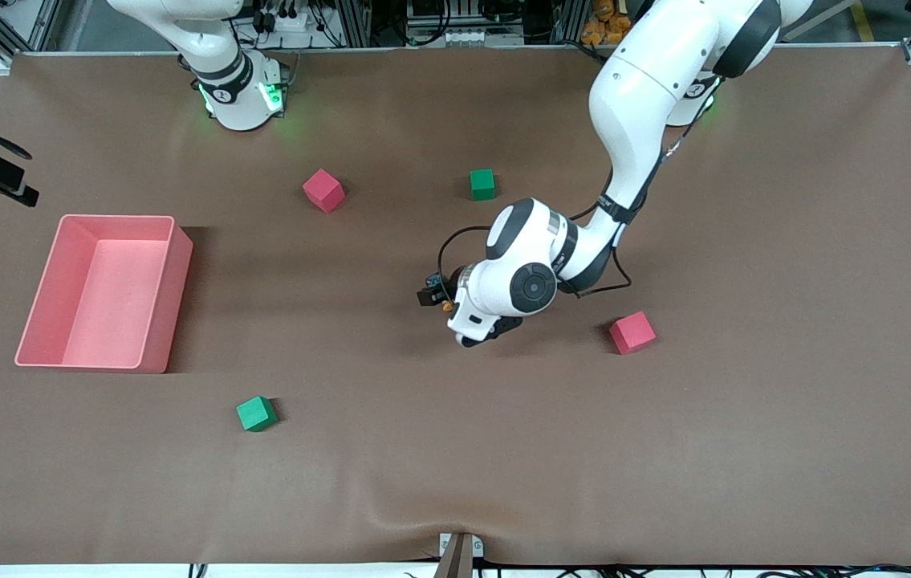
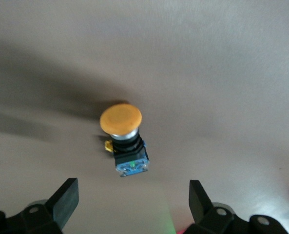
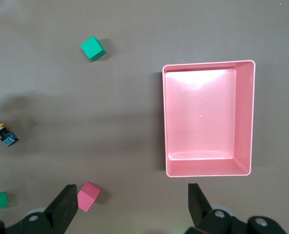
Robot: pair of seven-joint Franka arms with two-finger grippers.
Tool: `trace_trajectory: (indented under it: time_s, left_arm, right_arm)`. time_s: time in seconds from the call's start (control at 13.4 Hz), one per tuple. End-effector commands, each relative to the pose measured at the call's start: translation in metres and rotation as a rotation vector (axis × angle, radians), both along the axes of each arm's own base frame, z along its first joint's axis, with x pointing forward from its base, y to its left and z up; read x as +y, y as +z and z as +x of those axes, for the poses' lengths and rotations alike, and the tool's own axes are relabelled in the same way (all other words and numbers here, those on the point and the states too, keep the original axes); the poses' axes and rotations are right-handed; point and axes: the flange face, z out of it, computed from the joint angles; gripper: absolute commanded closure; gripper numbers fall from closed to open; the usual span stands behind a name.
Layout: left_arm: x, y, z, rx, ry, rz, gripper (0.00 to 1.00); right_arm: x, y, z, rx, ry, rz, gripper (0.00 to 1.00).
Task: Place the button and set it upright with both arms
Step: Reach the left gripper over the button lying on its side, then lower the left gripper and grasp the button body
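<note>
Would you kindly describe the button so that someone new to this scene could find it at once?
Start at the brown table and find the left arm's white wrist near its middle; the open left gripper hangs just over the button. It lies on its side, apart from the pink and green cubes, and alone has a round orange cap on a black-and-blue body.

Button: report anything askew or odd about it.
The button lies tipped on its side on the table, orange cap sideways rather than up. The open left gripper hovers over it without touching. Nothing else stands out.

No readable text, labels or numbers, seemingly
</note>
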Motion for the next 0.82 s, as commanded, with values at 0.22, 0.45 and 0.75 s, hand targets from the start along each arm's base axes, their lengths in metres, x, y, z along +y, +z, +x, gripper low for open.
trace_trajectory:
  time_s: [0.22, 0.45, 0.75]
  left_arm:
    - [-0.014, -0.027, 0.000, 0.020, 0.017, -0.015, 0.00]
    - [-0.015, -0.029, -0.002, 0.033, 0.036, -0.004, 0.02]
    - [-0.014, -0.036, -0.004, 0.047, 0.047, 0.008, 0.14]
  right_arm:
    - [-0.005, 0.000, 0.001, 0.007, -0.012, 0.004, 0.00]
    - [-0.003, 0.000, 0.001, 0.007, -0.009, 0.004, 0.00]
    - [-0.004, 0.001, 0.001, 0.004, -0.010, 0.004, 0.00]
